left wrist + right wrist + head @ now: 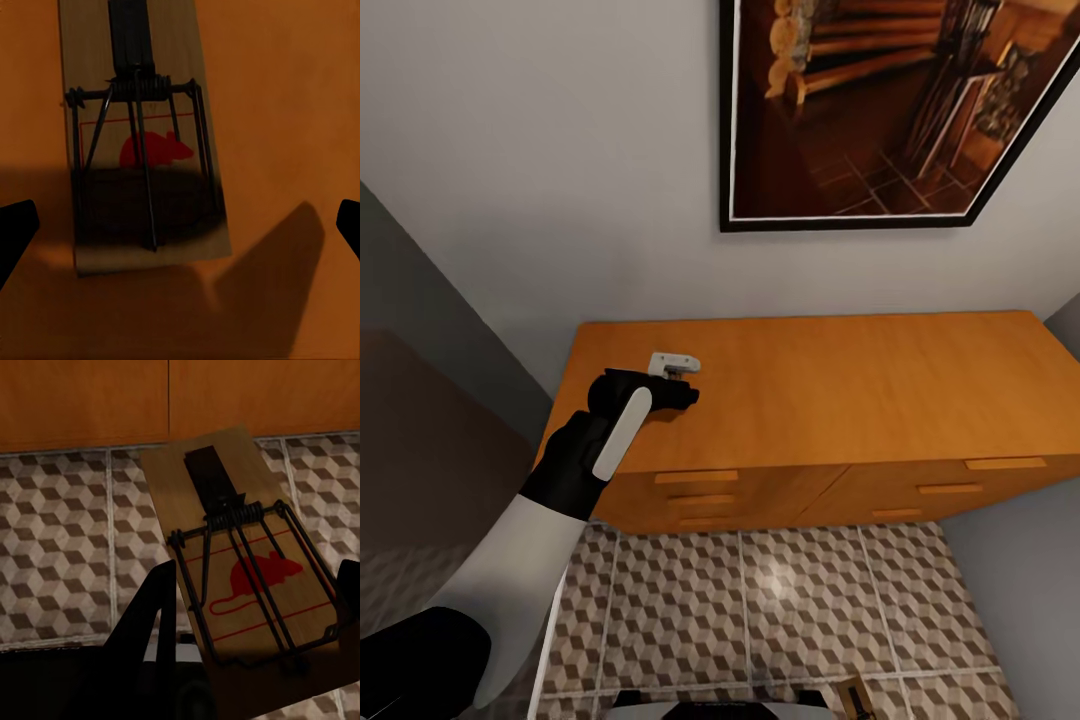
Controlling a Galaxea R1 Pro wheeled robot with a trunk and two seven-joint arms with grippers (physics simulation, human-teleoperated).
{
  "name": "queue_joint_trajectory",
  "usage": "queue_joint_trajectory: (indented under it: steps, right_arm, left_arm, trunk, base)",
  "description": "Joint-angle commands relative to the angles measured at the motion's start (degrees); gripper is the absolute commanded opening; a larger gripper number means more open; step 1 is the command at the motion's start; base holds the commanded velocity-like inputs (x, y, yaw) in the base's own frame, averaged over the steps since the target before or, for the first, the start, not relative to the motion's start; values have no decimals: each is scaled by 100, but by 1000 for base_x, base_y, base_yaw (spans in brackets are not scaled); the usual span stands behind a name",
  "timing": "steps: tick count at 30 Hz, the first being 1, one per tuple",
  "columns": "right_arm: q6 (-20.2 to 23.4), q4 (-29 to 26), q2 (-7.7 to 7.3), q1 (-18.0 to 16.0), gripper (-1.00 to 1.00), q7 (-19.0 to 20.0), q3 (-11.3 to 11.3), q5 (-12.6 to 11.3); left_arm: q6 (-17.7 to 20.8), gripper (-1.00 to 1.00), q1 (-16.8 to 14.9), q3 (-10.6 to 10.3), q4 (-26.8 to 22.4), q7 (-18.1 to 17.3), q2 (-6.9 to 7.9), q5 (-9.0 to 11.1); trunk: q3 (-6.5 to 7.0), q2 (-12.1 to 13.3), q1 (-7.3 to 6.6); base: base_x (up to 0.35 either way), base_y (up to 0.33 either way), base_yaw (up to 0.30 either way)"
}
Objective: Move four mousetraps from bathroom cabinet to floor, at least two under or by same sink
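STEP: picking a trap off the cabinet [840,390] top | LEFT: left gripper [180,225] spread wide over mousetrap [139,142], frame center | RIGHT: right gripper [255,615] clamps second mousetrap [240,562] (above tiled floor [67,547]) | NEXT: lower, close.

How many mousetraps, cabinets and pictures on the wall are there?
Mousetraps: 2, one on the cabinet top and one in the right gripper
Cabinets: 1
Wall pictures: 1
Total: 4
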Motion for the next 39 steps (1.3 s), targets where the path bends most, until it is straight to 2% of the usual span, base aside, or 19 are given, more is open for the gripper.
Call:
queue_joint_trajectory:
  steps: [1, 9, 31, 32, 39]
  right_arm:
    - [-13, 2, 1, -3, -100, -47, 51, -19]
    - [-13, 2, 1, -3, -100, -47, 51, -19]
    - [-13, 4, 1, -3, -100, -47, 51, -18]
    - [-13, 4, 1, -3, -100, -47, 51, -18]
    - [-13, 3, 1, -3, -100, -47, 51, -16]
  left_arm:
    - [9, 100, -3, -6, 59, 61, 3, 97]
    - [9, 100, -3, -6, 86, 61, 4, 97]
    - [9, 100, -3, -6, 153, 61, 3, 97]
    - [9, -100, -3, -6, 152, 61, 3, 97]
    - [9, -100, -3, -6, 159, 61, 4, 97]
  trunk:
    - [-15, -7, 5]
    - [-55, -7, 5]
    - [-59, -7, 5]
    - [-59, -7, 5]
    - [-59, -7, 5]
  base:
    - [0, 0, 0]
    - [0, 0, 0]
    - [0, 0, 0]
    - [0, 0, 0]
    - [0, 0, 0]
